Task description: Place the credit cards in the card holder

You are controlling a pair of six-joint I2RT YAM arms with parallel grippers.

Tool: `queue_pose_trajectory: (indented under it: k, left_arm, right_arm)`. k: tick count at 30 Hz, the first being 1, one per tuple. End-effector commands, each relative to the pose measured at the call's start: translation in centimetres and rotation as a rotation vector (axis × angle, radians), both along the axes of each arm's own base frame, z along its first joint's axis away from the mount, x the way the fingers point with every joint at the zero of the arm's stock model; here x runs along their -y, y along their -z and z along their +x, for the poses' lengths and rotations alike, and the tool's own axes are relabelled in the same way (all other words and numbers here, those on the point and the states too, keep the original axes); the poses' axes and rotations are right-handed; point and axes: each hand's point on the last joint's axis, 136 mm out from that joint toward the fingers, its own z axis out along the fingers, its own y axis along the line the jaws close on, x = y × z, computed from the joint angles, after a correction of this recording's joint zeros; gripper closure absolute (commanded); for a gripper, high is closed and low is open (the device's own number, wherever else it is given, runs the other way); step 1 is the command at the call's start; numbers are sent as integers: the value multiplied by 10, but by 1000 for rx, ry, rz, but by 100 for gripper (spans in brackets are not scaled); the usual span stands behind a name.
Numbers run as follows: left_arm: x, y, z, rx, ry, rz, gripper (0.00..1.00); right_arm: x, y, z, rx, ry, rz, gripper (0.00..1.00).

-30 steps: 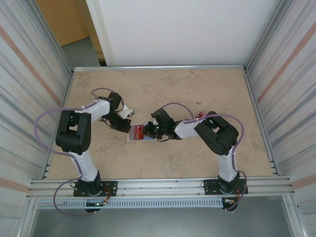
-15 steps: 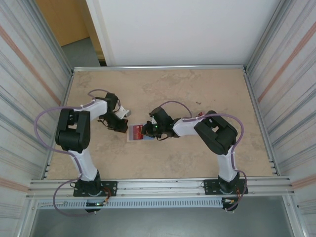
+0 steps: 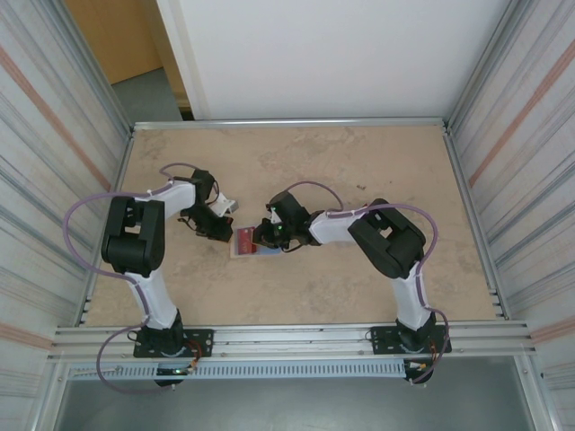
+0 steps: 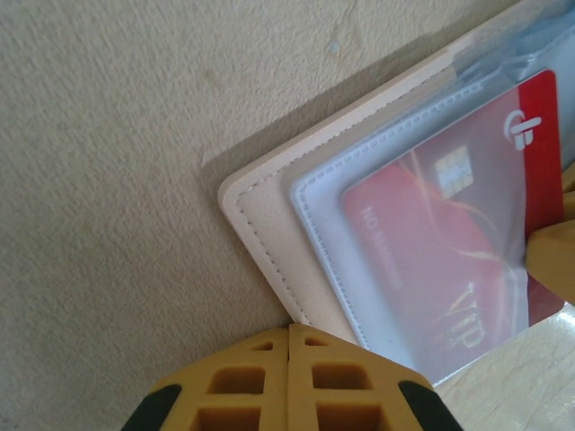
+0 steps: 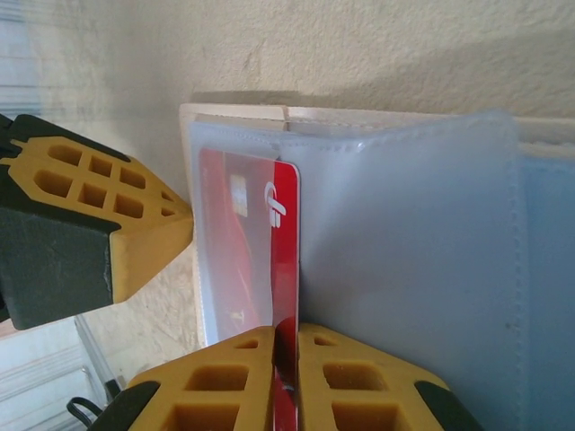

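Pinching thin red rectangular credit card (image 5: 256,242) by near edge: right tool (image 5: 286,339), fingers clamped on both faces. Card partly under translucent pale blue-lavender pocket (image 5: 404,224) of small beige fold-over card holder (image 4: 262,220), lying open on mottled tan bench (image 4: 117,144). Left tool (image 4: 289,334) pressed together, tips touching holder's edge.

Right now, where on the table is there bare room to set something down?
Bare: the far half of the table up to the back rail, and the near strip from the front rail up to the card holder. Crowded: the middle, where the left gripper and right gripper meet over that holder.
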Motion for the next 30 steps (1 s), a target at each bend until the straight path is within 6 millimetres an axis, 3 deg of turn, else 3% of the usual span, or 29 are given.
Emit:
queue_pose_trajectory:
  k: [1, 21, 30]
  left_arm:
    - [2, 9, -3, -32, 2, 11, 100]
    - [4, 8, -4, -28, 10, 16, 100]
    - [4, 7, -4, -26, 11, 16, 100]
  right_arm:
    - [2, 22, -12, -37, -46, -63, 88]
    - [2, 3, -18, -14, -58, -68, 79]
    - [-1, 1, -23, 14, -100, -161, 74]
